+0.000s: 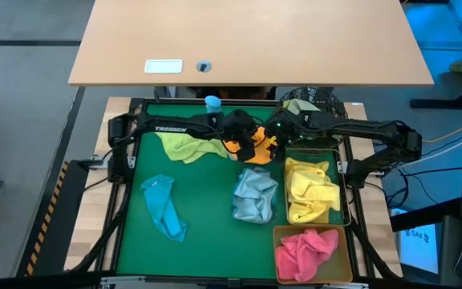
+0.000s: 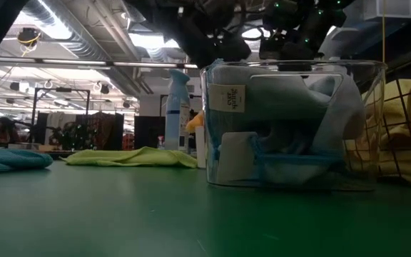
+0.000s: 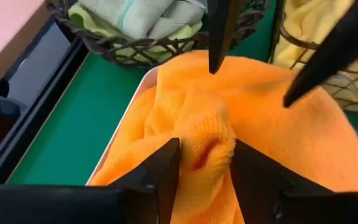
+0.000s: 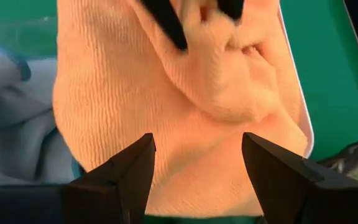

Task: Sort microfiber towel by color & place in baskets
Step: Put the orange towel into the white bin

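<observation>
An orange microfiber towel (image 3: 272, 118) lies heaped in the white tub (image 3: 126, 124) at the table's far middle. My left gripper (image 3: 205, 165) is open just above it, with a raised fold (image 3: 211, 134) of the cloth between its fingertips. My right gripper (image 4: 194, 168) hangs open over the same towel (image 4: 166, 112) from the other side, clear of it. A light green towel (image 1: 184, 145) and a teal one (image 1: 165, 207) lie loose on the green mat. My left gripper comes at the orange towel slanting down from the table's left. Its open fingers (image 3: 166, 168) stand on either side of the raised fold, and I cannot tell whether they still touch it. The towel rests in the white tub.
Grey-blue towels fill the clear tub (image 1: 255, 197), yellow ones the rectangular wire basket (image 1: 311, 189), pink ones the amber tub (image 1: 305, 253). The black round mesh basket (image 1: 315, 103) holds light green towels. A blue-capped bottle (image 1: 212, 103) stands at the far edge.
</observation>
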Robot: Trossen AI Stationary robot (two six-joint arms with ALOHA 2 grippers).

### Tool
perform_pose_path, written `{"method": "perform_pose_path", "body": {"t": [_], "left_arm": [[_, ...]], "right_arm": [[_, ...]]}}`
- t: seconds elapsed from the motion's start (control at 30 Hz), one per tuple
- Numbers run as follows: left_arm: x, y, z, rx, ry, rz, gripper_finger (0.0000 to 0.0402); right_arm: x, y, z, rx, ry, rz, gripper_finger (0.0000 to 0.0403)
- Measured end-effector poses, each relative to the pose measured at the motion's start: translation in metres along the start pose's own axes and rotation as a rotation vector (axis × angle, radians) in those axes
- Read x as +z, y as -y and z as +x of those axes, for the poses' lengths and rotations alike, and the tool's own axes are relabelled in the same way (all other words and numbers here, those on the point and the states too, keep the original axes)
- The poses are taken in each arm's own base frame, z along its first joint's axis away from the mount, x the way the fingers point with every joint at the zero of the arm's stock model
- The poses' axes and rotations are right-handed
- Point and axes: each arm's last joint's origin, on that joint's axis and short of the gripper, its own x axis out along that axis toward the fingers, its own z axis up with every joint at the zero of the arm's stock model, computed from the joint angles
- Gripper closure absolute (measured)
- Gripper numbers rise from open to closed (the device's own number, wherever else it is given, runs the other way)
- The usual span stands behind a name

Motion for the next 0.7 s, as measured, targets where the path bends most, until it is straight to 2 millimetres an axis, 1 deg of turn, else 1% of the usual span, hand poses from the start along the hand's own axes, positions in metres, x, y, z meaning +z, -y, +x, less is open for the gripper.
{"method": "perform_pose_path", "body": {"t": [0.23, 0.33, 0.43, 0.53, 0.7], "left_arm": [[0.005, -0.003, -0.029, 0.002, -0.040, 0.003, 0.0267], [0.003, -0.004, -0.040, 0.005, -0.087, 0.007, 0.0267], [-0.004, -0.005, -0.048, 0.013, -0.169, 0.015, 0.0267], [-0.011, -0.006, -0.051, 0.027, -0.246, 0.020, 0.0267], [-0.026, -0.009, -0.056, 0.121, -0.411, 0.044, 0.0267]], "right_arm": [[-0.006, 0.002, -0.005, -0.070, -0.053, -0.011, 0.0162], [-0.010, 0.002, -0.006, -0.106, -0.099, -0.012, 0.0162], [-0.013, 0.002, -0.006, -0.108, -0.127, -0.013, 0.0162], [-0.014, 0.002, -0.007, -0.106, -0.141, -0.013, 0.0162], [-0.014, 0.002, -0.007, -0.111, -0.141, -0.012, 0.0162]]}}
